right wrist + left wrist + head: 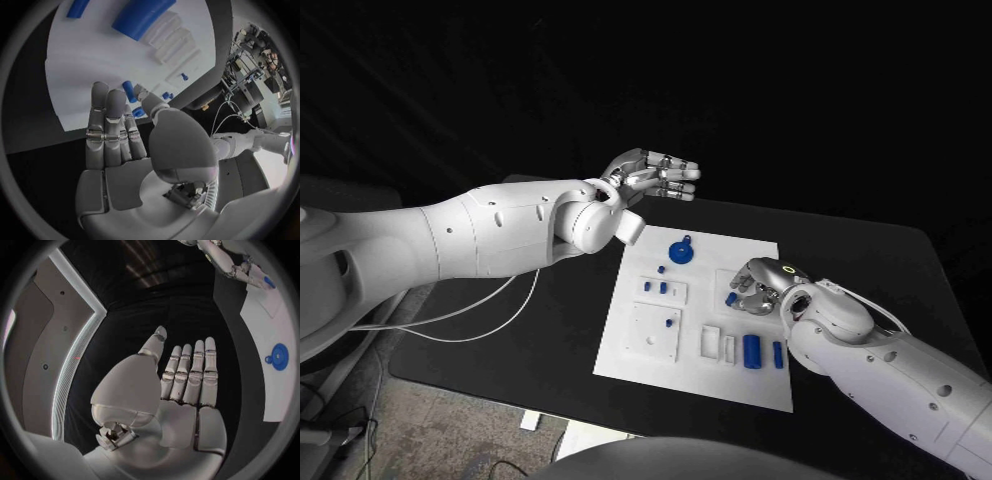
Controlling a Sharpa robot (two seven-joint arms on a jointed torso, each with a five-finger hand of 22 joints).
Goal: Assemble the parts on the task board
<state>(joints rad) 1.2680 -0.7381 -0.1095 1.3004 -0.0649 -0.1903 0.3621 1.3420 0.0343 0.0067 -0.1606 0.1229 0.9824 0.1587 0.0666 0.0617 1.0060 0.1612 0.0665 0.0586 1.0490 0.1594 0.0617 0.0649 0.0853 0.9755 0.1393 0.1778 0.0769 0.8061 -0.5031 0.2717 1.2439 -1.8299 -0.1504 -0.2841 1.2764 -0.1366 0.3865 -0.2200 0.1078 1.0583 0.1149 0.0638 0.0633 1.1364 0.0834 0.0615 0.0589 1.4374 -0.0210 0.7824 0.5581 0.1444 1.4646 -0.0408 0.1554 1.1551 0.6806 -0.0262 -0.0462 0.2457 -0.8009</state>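
Note:
The white task board [629,352] lies in the middle of the black table. My right hand [764,286] hovers low over its right side, and its thumb and a finger are open around a small blue part [128,91], which also appears beside the fingers [731,297]. My left hand [655,176] is raised above the table's far edge, beyond the board; its palm [181,405] is flat with the fingers straight and it holds nothing. A blue round disc [681,250] sits near the board's far end. Two blue cylinders [751,349] lie near the front right.
Small blue pegs [655,286] stand in a raised white block left of the right hand. Another blue piece [671,323] sits on a square plate. White blocks [711,342] lie beside the cylinders. A white cable [473,318] trails over the table's left edge.

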